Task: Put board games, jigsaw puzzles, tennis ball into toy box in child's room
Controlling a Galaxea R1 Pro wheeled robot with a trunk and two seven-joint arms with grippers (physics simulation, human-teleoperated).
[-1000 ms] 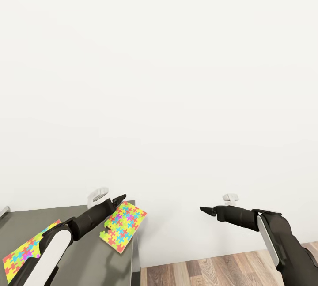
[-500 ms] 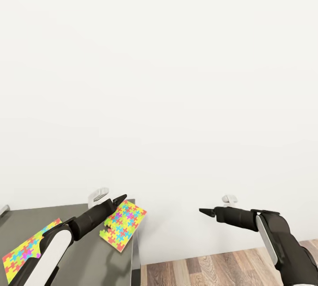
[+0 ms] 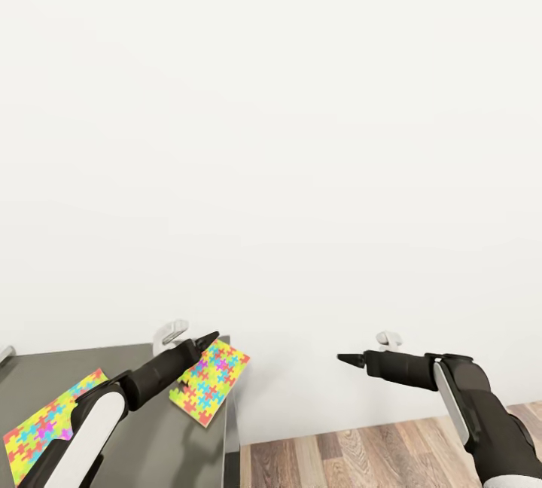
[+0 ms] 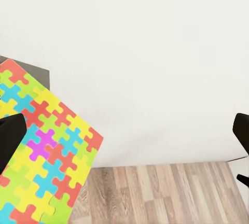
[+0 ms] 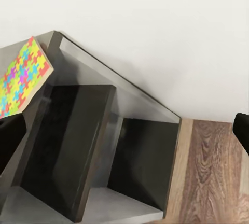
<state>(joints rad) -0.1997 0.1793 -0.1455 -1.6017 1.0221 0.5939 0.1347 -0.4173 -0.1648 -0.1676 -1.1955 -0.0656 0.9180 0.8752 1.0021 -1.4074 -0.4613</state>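
Observation:
One jigsaw puzzle (image 3: 210, 380) lies at the right end of the dark grey cabinet top of the table (image 3: 162, 446), with its corner jutting past the edge. My left gripper (image 3: 206, 340) hovers open just over its far side. In the left wrist view one dark finger (image 4: 10, 137) overlaps the puzzle (image 4: 46, 156). A second jigsaw puzzle (image 3: 44, 425) lies farther left, partly behind my left arm. My right gripper (image 3: 348, 358) hangs open in the air right of the cabinet, over the floor, holding nothing. The right wrist view catches the puzzle (image 5: 21, 73) on the cabinet's top.
A bare white wall (image 3: 301, 134) stands close behind the cabinet. Wood-plank floor (image 3: 361, 458) runs along the cabinet's right side. The cabinet (image 5: 88, 130) has open dark shelf compartments below its top.
The view has drifted slightly, so the cabinet and floor sit a little differently in the picture. Both arms keep nearly the same pose and both grippers stay open.

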